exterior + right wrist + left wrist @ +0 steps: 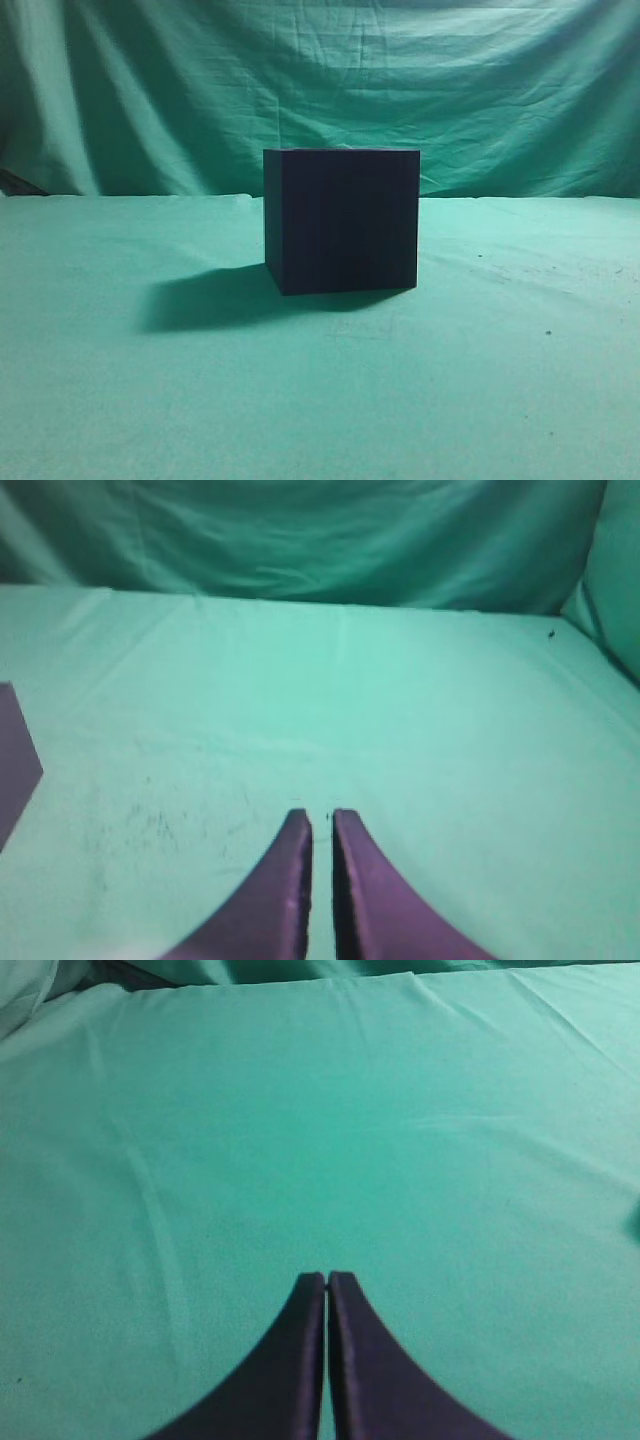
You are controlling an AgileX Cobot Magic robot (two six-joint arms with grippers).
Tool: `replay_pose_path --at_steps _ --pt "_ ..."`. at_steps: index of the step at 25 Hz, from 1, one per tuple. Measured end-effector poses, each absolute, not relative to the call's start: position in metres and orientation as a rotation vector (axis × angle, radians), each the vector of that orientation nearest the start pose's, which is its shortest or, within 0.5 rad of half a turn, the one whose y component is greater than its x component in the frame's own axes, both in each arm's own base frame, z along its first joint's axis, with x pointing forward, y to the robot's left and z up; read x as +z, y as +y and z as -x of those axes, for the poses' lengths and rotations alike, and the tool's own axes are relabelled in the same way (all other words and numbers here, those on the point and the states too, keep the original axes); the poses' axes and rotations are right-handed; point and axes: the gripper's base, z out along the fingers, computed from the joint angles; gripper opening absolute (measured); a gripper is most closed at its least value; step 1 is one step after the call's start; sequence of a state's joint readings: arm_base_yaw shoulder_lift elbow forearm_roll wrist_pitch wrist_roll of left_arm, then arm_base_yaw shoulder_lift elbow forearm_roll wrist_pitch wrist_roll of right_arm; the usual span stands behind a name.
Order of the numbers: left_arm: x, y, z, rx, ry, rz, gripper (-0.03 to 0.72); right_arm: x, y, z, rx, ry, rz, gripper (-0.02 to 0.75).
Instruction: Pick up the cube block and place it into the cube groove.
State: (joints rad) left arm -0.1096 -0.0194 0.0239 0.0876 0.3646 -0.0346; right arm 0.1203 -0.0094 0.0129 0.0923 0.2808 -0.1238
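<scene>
You are looking at a worktop covered edge to edge in a green cloth, and the same green fabric hangs behind it as a backdrop, falling in soft vertical folds and creases. In the exterior view, a dark shadow lies on the cloth left of centre, stretching toward the left. You can make out a few small dark specks on the cloth at the right. The right wrist view shows faint dark smudges on the cloth at lower left and 1 tiny dark speck near the far right edge. In the left wrist view, shallow wrinkles run across the fabric.
</scene>
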Motion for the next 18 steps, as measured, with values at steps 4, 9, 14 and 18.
replay_pose_path --at_steps 4,9,14,18 --pt "0.1735 -0.0029 -0.0524 -0.015 1.847 -0.123 0.0 0.1752 0.0091 -0.0529 0.085 1.826 0.163 0.049" --pt "0.1735 -0.0029 -0.0524 -0.015 1.847 -0.123 0.0 0.1705 0.0092 -0.0518 0.087 1.873 0.167 0.049" --pt "0.1735 -0.0029 -0.0524 -0.015 1.847 -0.123 0.0 0.1703 0.0091 -0.0517 0.085 1.875 0.165 0.049" --pt "0.1735 -0.0029 -0.0524 -0.015 1.847 -0.123 0.0 0.1701 0.0091 -0.0517 0.085 1.877 0.165 0.049"
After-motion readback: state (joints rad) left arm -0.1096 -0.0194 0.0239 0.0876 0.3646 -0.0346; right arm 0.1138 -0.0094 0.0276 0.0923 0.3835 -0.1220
